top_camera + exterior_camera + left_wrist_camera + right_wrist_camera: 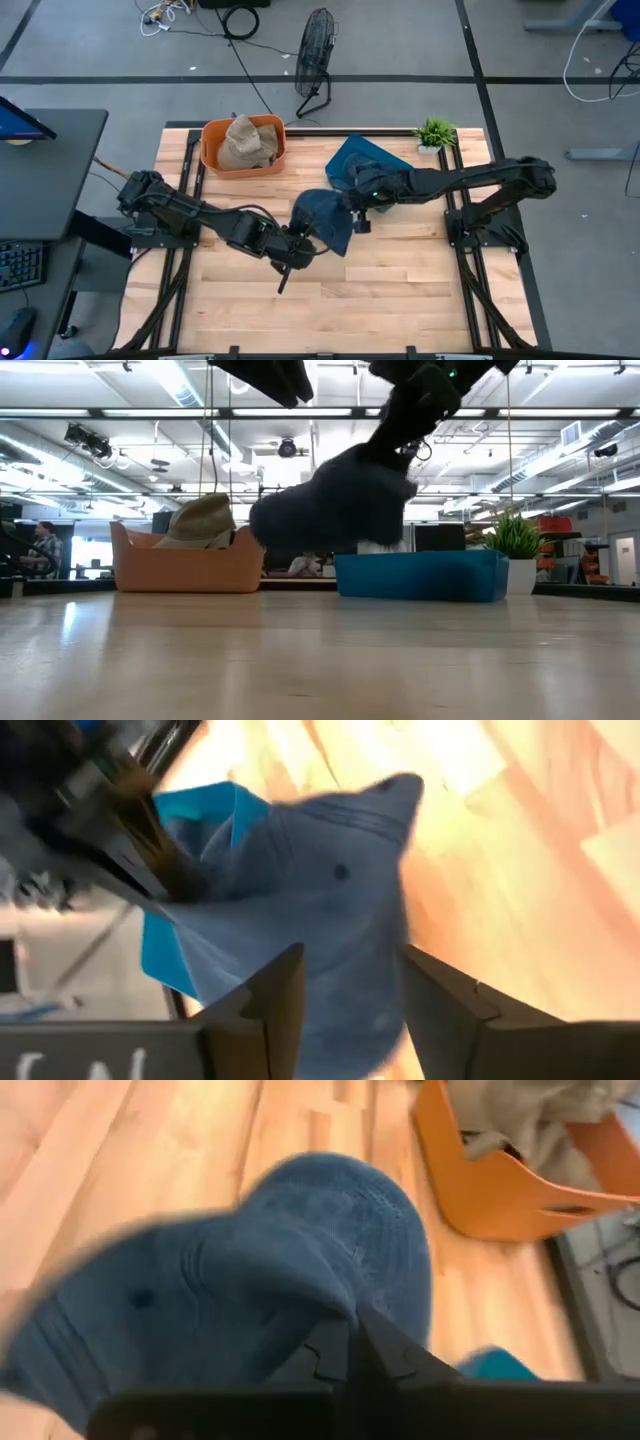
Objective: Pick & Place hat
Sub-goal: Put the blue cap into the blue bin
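A dark blue hat [325, 218] hangs above the wooden table, clear of it in the low view [330, 510]. My right gripper [352, 203] is shut on its right side. My left gripper [298, 248] is open at the hat's near left side. In the left wrist view the hat [320, 910] fills the gap between the two fingers [350, 1010]. Behind the hat stands a blue bin [368, 160]. An orange bin [215, 152] near the far edge holds a tan hat [245, 140]. My right gripper pinches the blue hat between its shut fingers [350, 1342] at a fold of the cloth [335, 1295], coming from above and from the table's right. The hat hangs below the fingers, lifted clear of the table. My left gripper stands with its fingers [285, 995] above the hat's near part [345, 1020]; they do not touch it.
A small potted plant [435, 132] stands at the far right corner, beside the blue bin [420, 575]. The near half of the table [380, 300] is bare wood. A floor fan [315, 55] and cables lie beyond the far edge. A desk [40, 170] is at the left.
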